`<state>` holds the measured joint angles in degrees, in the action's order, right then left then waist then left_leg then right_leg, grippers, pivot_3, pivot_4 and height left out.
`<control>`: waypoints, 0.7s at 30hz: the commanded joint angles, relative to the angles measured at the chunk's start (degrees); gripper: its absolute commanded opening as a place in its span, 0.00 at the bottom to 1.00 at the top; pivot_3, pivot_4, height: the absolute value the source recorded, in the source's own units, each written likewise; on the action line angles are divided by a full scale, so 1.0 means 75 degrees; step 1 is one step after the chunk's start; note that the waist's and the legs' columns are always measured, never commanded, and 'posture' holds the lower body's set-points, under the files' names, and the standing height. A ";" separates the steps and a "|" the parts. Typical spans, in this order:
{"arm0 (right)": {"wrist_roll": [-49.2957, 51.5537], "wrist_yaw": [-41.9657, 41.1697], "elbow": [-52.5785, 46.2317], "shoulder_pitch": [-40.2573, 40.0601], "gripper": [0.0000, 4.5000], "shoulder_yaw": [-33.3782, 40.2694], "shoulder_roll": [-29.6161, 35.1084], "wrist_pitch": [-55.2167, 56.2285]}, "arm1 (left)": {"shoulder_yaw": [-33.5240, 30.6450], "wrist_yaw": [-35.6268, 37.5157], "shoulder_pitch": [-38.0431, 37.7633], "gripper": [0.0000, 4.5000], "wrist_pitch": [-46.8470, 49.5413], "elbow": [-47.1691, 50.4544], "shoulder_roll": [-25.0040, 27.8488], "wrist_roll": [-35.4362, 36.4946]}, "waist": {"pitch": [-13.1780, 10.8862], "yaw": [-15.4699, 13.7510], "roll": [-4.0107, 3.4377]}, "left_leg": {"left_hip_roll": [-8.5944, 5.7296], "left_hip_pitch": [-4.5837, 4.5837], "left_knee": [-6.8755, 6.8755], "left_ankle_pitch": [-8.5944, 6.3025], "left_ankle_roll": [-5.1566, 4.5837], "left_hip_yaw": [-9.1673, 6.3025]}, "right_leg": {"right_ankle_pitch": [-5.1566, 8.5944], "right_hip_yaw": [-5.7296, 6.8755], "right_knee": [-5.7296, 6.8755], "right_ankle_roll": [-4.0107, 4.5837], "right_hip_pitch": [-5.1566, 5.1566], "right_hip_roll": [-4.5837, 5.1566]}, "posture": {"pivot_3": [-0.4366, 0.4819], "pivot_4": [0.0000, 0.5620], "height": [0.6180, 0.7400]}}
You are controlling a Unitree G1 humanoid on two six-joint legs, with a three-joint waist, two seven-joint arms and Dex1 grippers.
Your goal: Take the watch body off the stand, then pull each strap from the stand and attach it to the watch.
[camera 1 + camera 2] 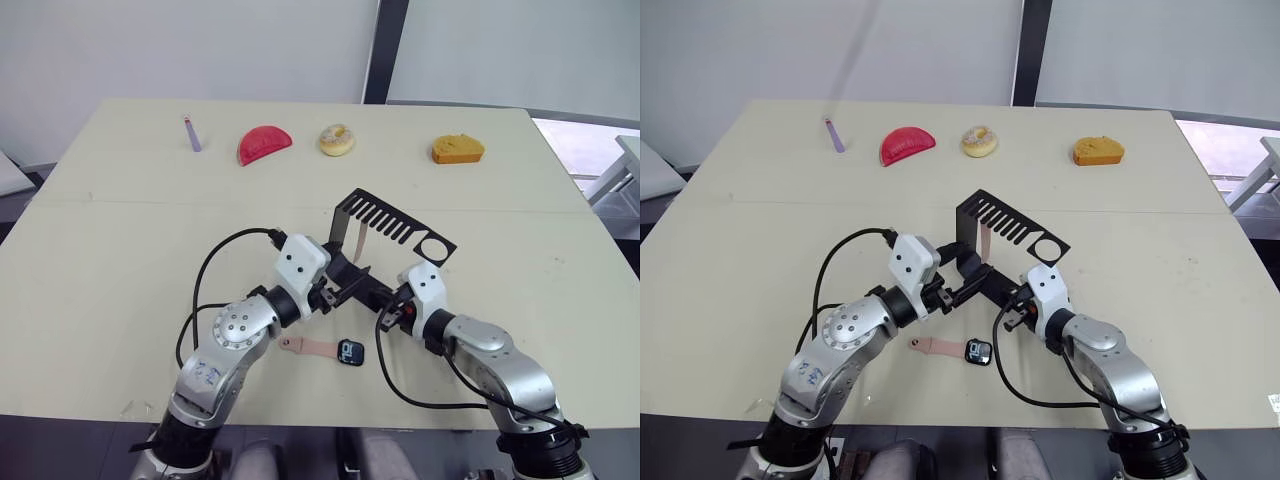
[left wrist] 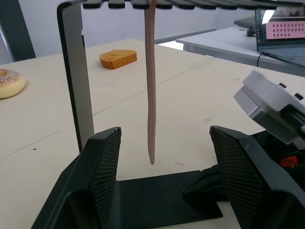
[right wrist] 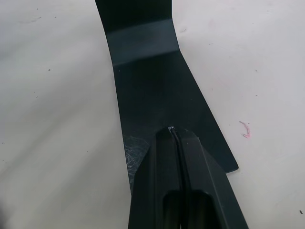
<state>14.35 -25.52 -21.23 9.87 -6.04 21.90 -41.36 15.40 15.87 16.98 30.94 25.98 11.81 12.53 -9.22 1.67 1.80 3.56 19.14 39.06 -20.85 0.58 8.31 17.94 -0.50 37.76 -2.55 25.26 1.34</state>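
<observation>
The black stand is upright at the table's middle, and one pink-tan strap hangs from a slot in its comb arm. My left gripper is open, with one finger on each side of the strap's lower end and not touching it. My right gripper is shut, its tips resting on the stand's flat base. The watch body lies on the table in front of the stand. The other strap runs out from its left side.
Along the table's far side lie a purple stick, a red half-round slice, a donut and an orange cake piece. Black cables loop beside both wrists.
</observation>
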 commanded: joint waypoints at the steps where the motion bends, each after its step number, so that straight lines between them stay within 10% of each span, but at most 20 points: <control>1: -0.0189 0.0210 0.0304 -0.0099 0.00 -0.0052 0.0038 -0.0260 | 0.0143 -0.0084 0.0181 0.72 -0.0388 -0.0150 -0.0238 -0.0293 | 0.0000 0.0000 0.0000 | 0.0000 0.0002 0.0000 0.0000 0.0000 0.0000 | 0.0000 0.0000 -0.0002 0.0000 0.0000 0.0000 | 0.48 0.27 0.98; 12: -0.0227 0.0213 0.0332 -0.0026 0.00 -0.0022 0.0035 -0.0245 | 0.0305 -0.0108 0.0472 0.72 -0.1042 -0.1128 -0.0899 -0.0852 | 0.0000 -0.0007 0.0000 | 0.0001 0.0001 0.0000 0.0000 -0.0001 0.0000 | 0.0000 0.0001 -0.0002 -0.0001 0.0000 0.0001 | 0.48 0.27 0.98; 21: -0.0235 0.0249 0.0298 -0.0036 0.00 -0.0003 0.0011 -0.0274 | 0.0212 -0.0073 0.0769 0.01 -0.1378 -0.1607 -0.1209 -0.1014 | 0.0000 -0.0009 0.0000 | 0.0000 0.0003 -0.0001 -0.0001 -0.0002 0.0000 | -0.0001 0.0001 -0.0004 -0.0002 0.0000 0.0002 | 0.48 0.27 0.98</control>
<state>13.68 -25.46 -20.46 10.79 -6.02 21.88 -41.36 17.14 15.45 21.91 22.13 12.73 3.53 5.22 -9.22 1.60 1.80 3.56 19.16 39.05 -20.86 0.56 8.31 17.93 -0.49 37.73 -2.57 25.27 1.36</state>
